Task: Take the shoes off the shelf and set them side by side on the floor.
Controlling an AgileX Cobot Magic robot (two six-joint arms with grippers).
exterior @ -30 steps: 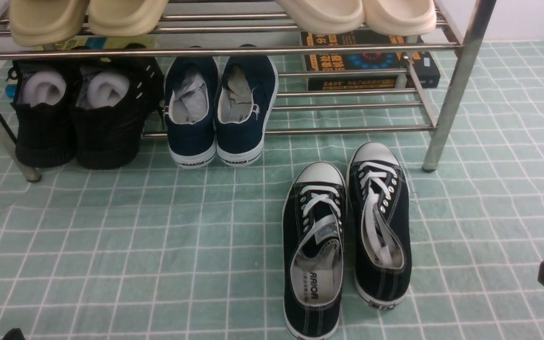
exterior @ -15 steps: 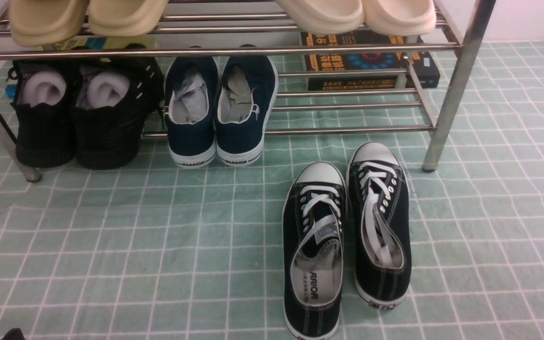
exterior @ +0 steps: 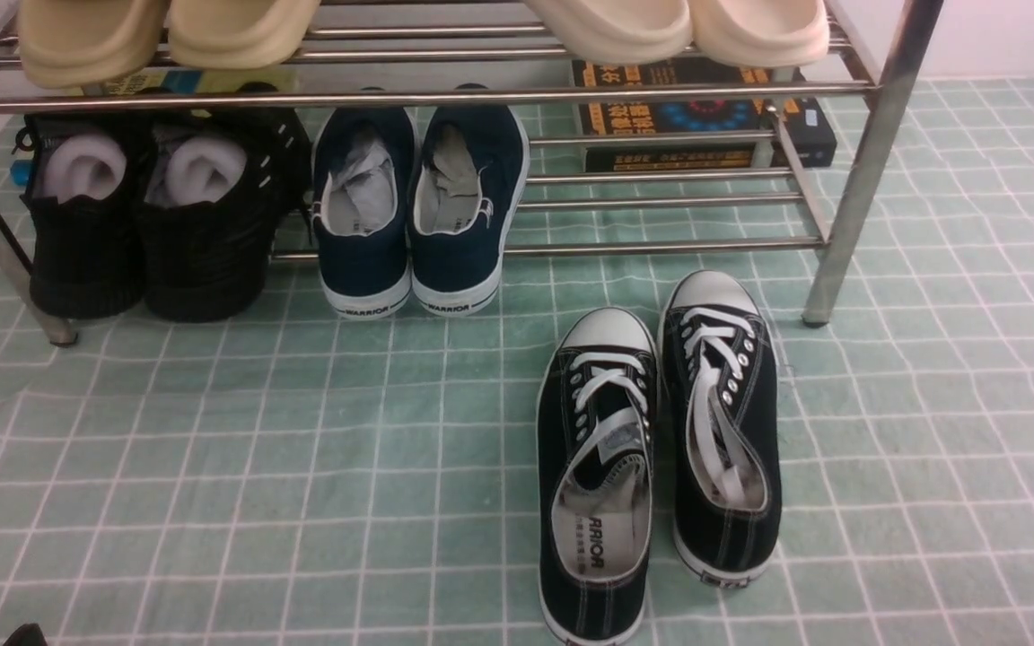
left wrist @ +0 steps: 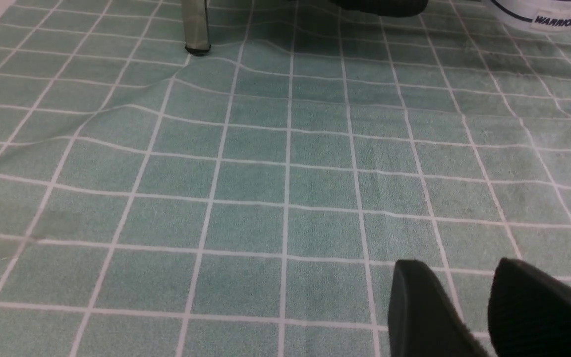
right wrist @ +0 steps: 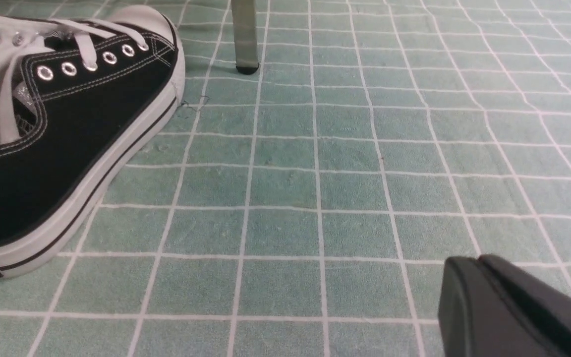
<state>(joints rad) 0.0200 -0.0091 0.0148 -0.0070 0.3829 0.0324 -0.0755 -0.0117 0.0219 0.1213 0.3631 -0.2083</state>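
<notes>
Lying toe-first toward the shelf (exterior: pixel 849 206), the shoes (exterior: pixel 656 449) sit touching on the floor (exterior: pixel 302 467), nearer the right gripper (right wrist: pixel 479 282), pressed together and empty, than the left gripper (left wrist: pixel 464 297), slightly spread and empty.

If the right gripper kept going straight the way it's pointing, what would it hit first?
Probably nothing soon: the right gripper points over bare floor, with the shoe and shelf leg off to one side. Depth is uncertain.
</notes>
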